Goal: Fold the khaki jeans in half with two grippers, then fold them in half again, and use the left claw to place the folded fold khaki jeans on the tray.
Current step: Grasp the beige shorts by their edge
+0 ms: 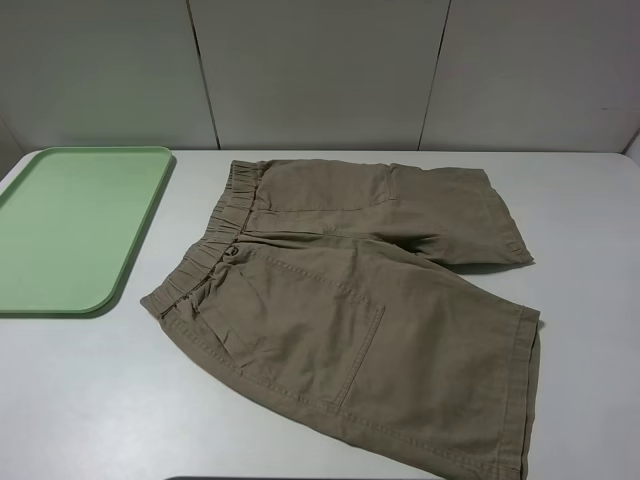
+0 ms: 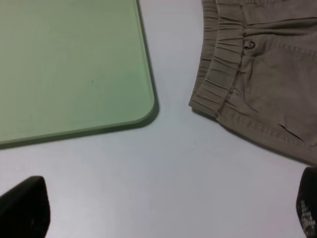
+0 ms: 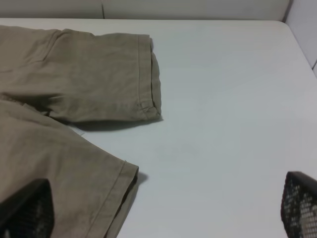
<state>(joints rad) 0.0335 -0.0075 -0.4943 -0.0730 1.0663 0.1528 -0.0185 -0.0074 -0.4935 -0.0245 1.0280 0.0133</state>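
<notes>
The khaki jeans lie flat and unfolded on the white table, with the elastic waistband toward the left and both short legs toward the right. The pale-green tray lies empty at the left, apart from the jeans. Neither gripper shows in the exterior high view. In the left wrist view, my left gripper is open and empty over bare table, between the tray's corner and the waistband. In the right wrist view, my right gripper is open and empty near the leg hems.
The white table carries only the tray and the jeans. A grey panelled wall stands behind the table's far edge. The right wrist view shows the table's right edge.
</notes>
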